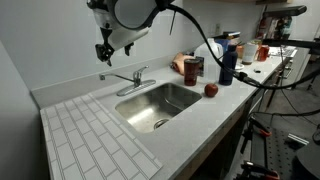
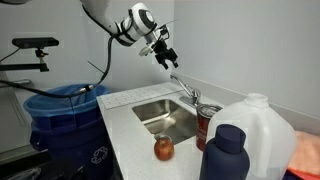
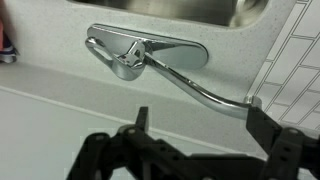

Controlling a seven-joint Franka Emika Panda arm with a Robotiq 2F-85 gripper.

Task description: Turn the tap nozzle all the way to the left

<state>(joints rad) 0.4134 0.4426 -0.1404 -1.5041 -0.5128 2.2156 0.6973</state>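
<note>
The tap nozzle [image 3: 205, 92] is a slim chrome tube that curves out from the faucet base toward the tiled drainboard. The short chrome lever handle [image 3: 130, 58] sits on top of the base. My gripper [image 3: 203, 125] is open and empty. It hovers just above the nozzle's outer end, one dark finger on each side of the view, touching nothing. In both exterior views the gripper [image 1: 103, 52] [image 2: 165, 56] hangs over the nozzle [image 1: 116, 77] [image 2: 182, 87] behind the steel sink [image 1: 160, 102] [image 2: 165, 118].
A red apple [image 1: 211, 90] [image 2: 164, 148], a dark red tumbler [image 1: 192, 68] and a dark blue bottle [image 1: 228, 62] [image 2: 228, 155] stand beside the sink. A white jug [image 2: 258, 125] is near the camera. The ribbed drainboard [image 1: 90, 135] flanks the sink. The wall is close behind the faucet.
</note>
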